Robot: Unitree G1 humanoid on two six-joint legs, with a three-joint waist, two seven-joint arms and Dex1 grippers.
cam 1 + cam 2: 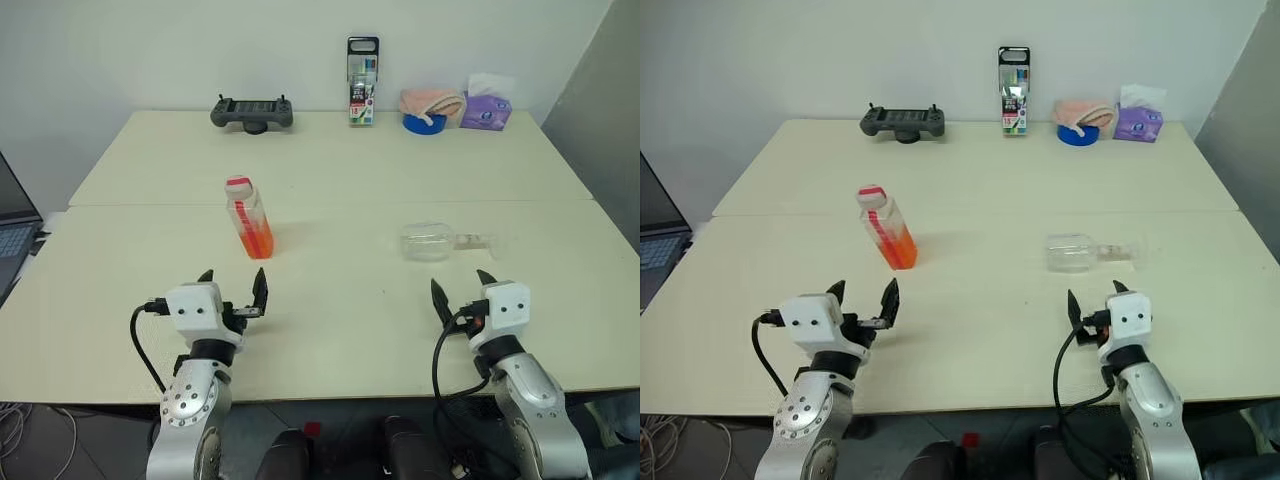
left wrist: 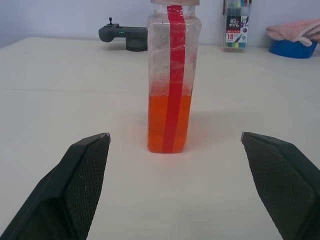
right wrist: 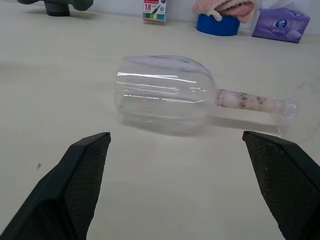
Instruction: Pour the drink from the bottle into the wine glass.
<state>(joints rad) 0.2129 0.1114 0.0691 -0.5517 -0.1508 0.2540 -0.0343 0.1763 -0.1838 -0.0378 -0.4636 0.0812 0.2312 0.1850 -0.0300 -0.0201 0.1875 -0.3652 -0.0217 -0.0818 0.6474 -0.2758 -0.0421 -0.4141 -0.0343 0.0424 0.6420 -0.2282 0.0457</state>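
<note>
The bottle (image 1: 250, 218) stands upright on the table (image 1: 330, 180), its long axis vertical, cap (image 1: 238, 185) on top and still screwed on, straight ahead of the left gripper (image 1: 236, 289). That gripper hangs just above the table with its two black fingers spread wide and nothing between them; the bottle is a little beyond the fingertips, not touched. The drink (image 2: 169, 123) fills roughly the lower half of the bottle, and a red strip runs down the side facing the gripper.

The right gripper (image 1: 460, 290) is likewise spread wide and empty. Just beyond it the wine glass (image 1: 445, 241) lies on its side — long axis level and running across the table, bowl (image 3: 162, 94) toward the robot's left, stem (image 3: 250, 101) and foot toward its right. It is well apart from the bottle.

Along the far edge of the table sit a dark controller (image 1: 252, 112), a pack of markers (image 1: 362, 82) standing upright, a blue bowl (image 1: 423, 123) with a pink cloth (image 1: 432, 101) over it, and a purple tissue pack (image 1: 486, 108).
</note>
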